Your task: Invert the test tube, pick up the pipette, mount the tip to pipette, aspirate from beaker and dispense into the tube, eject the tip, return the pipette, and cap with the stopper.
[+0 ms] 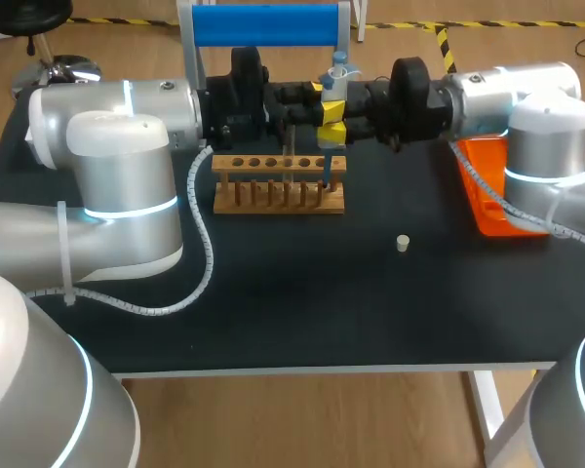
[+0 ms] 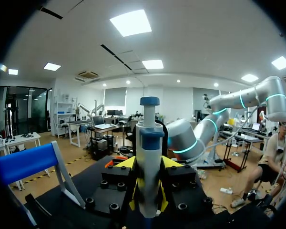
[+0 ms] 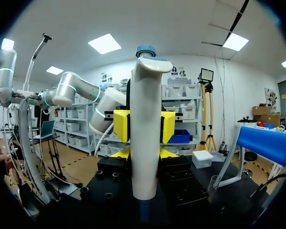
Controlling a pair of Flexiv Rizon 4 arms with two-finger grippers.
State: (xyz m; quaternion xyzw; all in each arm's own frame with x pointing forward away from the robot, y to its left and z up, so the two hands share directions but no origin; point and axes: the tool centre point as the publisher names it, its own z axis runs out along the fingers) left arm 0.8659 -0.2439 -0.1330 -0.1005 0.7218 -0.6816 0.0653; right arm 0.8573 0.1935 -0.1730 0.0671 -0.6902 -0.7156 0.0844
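Head view, white pipette (image 1: 338,74) with a blue cap upright above the right end of the wooden rack (image 1: 278,187), its body mostly hidden by left pincer (image 1: 319,93) and right pincer (image 1: 331,119), left clamped on it, right opening around it, lower end cut off in wrist views, small stopper (image 1: 403,243) well apart on the table (image 1: 302,292)

My left arm (image 1: 127,146) and right arm (image 1: 536,127) both stretch level over the back of the bench, wrists pointing at each other. The left end effector (image 2: 148,164) and right end effector (image 3: 143,153) meet nose to nose, the left clamping the upright pipette (image 2: 148,138), the right opening around it, left's tips higher.
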